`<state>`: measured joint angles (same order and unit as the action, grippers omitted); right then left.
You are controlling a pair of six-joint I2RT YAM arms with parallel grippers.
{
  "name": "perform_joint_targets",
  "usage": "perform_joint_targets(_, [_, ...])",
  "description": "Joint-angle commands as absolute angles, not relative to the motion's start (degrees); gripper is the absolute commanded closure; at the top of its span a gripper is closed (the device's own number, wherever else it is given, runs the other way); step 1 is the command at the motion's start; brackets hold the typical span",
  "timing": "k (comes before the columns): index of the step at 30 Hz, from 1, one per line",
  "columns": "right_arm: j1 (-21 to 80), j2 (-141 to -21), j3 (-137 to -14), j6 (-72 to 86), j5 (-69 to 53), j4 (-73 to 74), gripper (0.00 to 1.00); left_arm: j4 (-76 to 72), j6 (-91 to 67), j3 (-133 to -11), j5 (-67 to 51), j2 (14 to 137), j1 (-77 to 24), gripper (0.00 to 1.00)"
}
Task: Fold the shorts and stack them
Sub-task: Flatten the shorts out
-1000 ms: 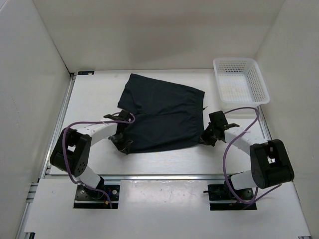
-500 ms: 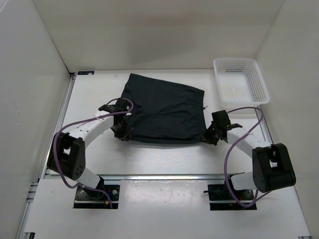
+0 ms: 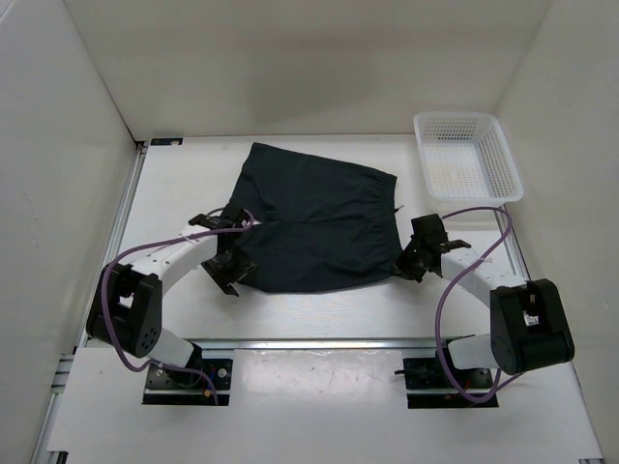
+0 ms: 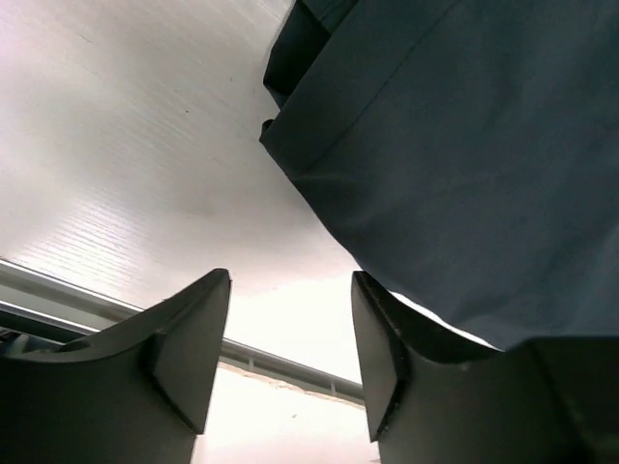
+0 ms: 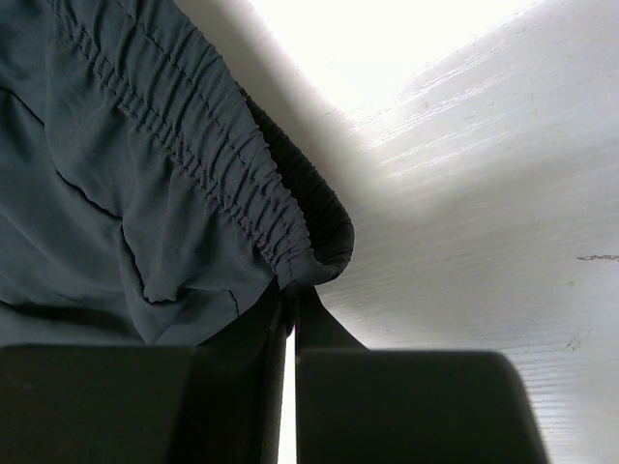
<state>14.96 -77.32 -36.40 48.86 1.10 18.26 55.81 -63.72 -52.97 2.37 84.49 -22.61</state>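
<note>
The shorts [image 3: 319, 227] lie flat in the middle of the table [image 3: 319, 314], only a narrow gap from the basket [image 3: 503, 164] at the far right corner. They are spread wider than deep, so their long axis runs left to right across your view with a slight tilt. The gathered waistband is on the right and the hemmed leg ends are on the left. Your right claw [image 3: 406, 263] sits at the near right corner. Its wrist view shows the fingers pressed together, with the elastic's corner bunched right at their tips, so read it as pinching the waistband there. Your left claw [image 3: 229, 275] is at the near left corner, and its jaws stand apart at a middling width with only bare table between them. It holds nothing. In its wrist view, the hem edge lies just ahead and off to the right-hand finger's side, close to that finger but not inside the gap. The near edge of the cloth therefore runs from one claw to the other, held at the right end and free at the left. Whatever fold you intend next likely depends on that loose left corner, and the left arm is plainly the nearer one to it. To catch it you would probably shift that claw inward toward the cloth, not forward, since the fabric lies to its side. Mind that the right pinch looks shallow, right at the fingertips, so a hard pull could slip it.
</note>
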Motion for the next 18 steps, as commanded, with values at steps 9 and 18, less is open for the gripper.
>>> perform_joint_targets(9, [14.6,-74.8,-37.7,47.7,1.4,20.3,1.00,54.4,-63.9,-56.0,4.8,89.6,-22.9,0.86])
perform_joint_targets(18, [14.6,-74.8,-37.2,47.7,0.9,20.3,1.00,53.9,-63.4,-57.2,8.3,90.6,-22.9,0.59])
